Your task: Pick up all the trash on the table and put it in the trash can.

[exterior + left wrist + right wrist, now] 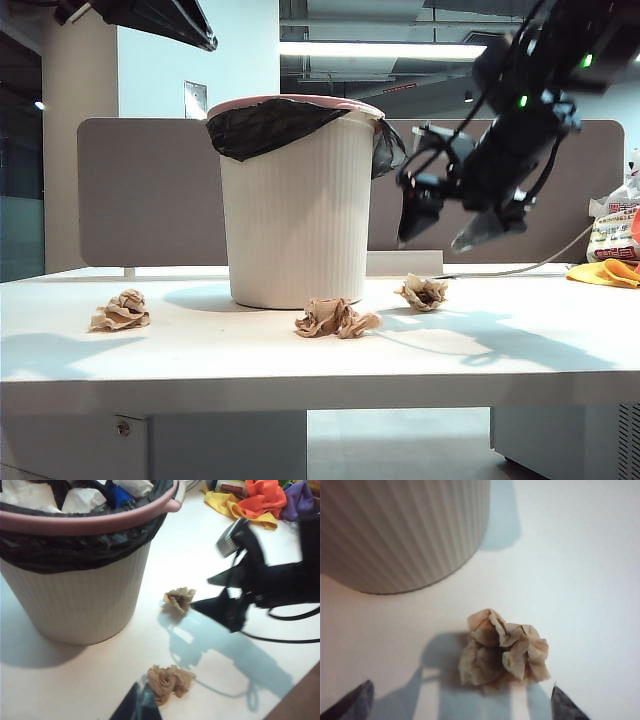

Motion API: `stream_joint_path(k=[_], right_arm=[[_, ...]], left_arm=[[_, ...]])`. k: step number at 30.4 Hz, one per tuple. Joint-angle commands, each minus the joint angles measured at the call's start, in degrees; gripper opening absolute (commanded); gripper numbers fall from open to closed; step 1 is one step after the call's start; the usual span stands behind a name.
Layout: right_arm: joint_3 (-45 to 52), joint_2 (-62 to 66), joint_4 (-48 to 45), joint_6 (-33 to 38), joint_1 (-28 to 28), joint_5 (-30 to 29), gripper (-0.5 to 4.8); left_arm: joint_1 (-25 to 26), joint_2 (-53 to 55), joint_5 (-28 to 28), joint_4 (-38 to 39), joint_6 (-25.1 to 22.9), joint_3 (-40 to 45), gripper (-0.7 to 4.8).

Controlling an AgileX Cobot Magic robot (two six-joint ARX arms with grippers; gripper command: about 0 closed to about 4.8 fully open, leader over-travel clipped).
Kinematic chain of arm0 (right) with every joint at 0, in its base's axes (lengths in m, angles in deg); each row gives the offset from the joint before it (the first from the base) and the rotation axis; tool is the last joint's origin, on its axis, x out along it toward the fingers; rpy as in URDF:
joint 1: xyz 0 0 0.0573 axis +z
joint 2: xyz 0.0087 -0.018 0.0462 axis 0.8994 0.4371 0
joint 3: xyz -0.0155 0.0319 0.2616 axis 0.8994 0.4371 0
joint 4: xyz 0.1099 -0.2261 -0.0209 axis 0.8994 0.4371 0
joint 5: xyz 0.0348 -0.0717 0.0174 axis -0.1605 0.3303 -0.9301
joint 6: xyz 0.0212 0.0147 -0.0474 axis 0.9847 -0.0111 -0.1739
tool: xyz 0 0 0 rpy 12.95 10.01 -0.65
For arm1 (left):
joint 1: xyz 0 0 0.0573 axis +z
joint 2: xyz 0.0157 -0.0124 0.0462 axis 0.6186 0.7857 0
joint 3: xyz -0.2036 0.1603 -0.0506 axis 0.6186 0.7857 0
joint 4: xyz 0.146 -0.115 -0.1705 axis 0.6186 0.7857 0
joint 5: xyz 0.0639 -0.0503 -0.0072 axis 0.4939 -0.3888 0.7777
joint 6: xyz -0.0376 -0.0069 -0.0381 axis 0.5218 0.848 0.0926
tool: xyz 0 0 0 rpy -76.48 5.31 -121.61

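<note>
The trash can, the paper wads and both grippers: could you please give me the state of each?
trash can: upright, lined, holding rubbish.
left wad: on the table.
middle wad: on the table.
right wad: on the table, beneath the right gripper.
right gripper: open, empty.
left gripper: barely visible, shut.

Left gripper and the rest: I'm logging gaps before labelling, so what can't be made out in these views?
- Left gripper: left wrist view shows only a dark tip at the frame edge; it is shut.
- Right gripper: motion-blurred in the exterior view; right wrist view shows only its fingertips.
- Trash can contents: rim hides them in the exterior view.
- Left wad: exterior view only.
</note>
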Motion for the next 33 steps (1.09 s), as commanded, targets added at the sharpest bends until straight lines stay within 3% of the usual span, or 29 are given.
stream_joint_path(k=[1, 9, 14, 23, 24, 27, 28, 33], right_arm=[[-0.9, 2.3, -3.4, -0.2, 0.1, 0.1, 4.79], [-9.8, 9.9, -3.5, -2.1, 0.3, 3.1, 4.79], [-16.2, 15.1, 3.1, -3.6, 0.3, 4.4, 4.79], [-17.0, 15.8, 7.1, -3.6, 0.8, 8.1, 4.79], [-17.0, 15.8, 7.1, -3.6, 0.8, 8.6, 4.52], [-17.0, 15.8, 7.5, -3.6, 0.7, 8.7, 0.46], [-17.0, 15.8, 7.4, -3.6, 0.7, 8.7, -0.16], [-17.3, 15.1, 6.2, -3.6, 0.7, 8.7, -0.01]], left_arm=[[-0.1, -0.3, -2.6, 0.0, 0.3, -0.3, -0.05], [-0.2, -0.2, -2.7, 3.4, 0.3, -0.2, -0.06], [-0.2, -0.2, -2.7, 5.5, 0.2, -0.2, -0.06], [-0.2, -0.2, -2.6, 7.1, -0.2, -0.2, -0.06], [-0.2, -0.2, -2.7, 7.1, -0.2, -0.2, -0.05], [-0.2, -0.2, -2.7, 7.4, -0.2, -0.2, -0.06], [-0.2, -0.2, -2.7, 7.7, -0.2, -0.2, -0.05], [-0.2, -0.2, -2.7, 9.8, -0.2, -0.3, -0.06]])
